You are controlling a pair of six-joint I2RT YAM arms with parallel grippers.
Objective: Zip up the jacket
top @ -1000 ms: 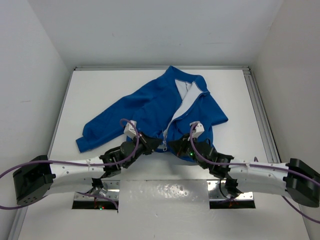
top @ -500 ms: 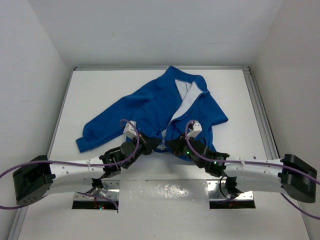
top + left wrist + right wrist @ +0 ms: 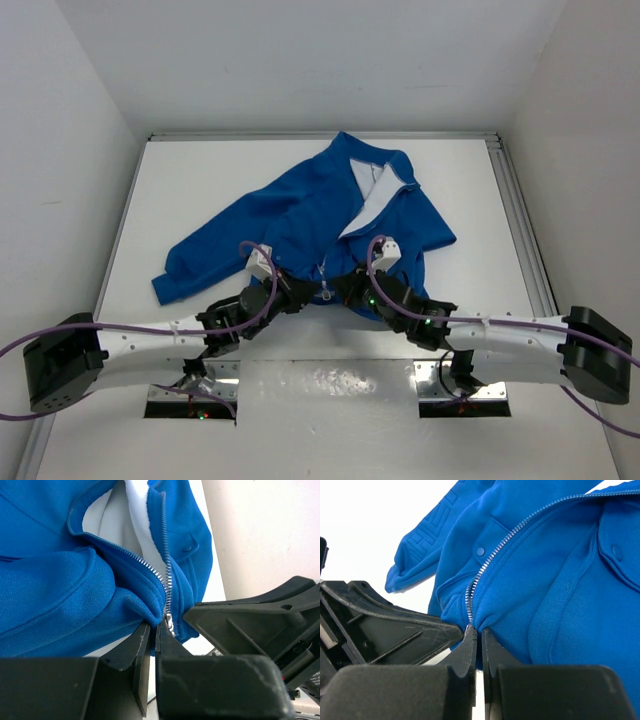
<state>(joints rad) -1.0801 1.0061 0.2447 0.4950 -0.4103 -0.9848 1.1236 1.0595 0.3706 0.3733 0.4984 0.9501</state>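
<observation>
Down at the near edge of the desk [image 3: 200,180], both arms lie low and reach inward. The left arm [image 3: 150,340] comes in from the left and the right arm [image 3: 500,330] from the right, wrists nearly meeting at the hem of the jacket [image 3: 290,215]. It's spread out mid-desk, collar at the far side, one sleeve out to the left, upper front flopped open showing white lining. Left claw [image 3: 154,632] has its fingers squeezed together on the hem at the bottom of the zipper [image 3: 168,602], slider just beside the tips. Right claw [image 3: 476,632] is pinched tight too, on blue fabric under the zipper's lower end. The two claws are almost touching.
</observation>
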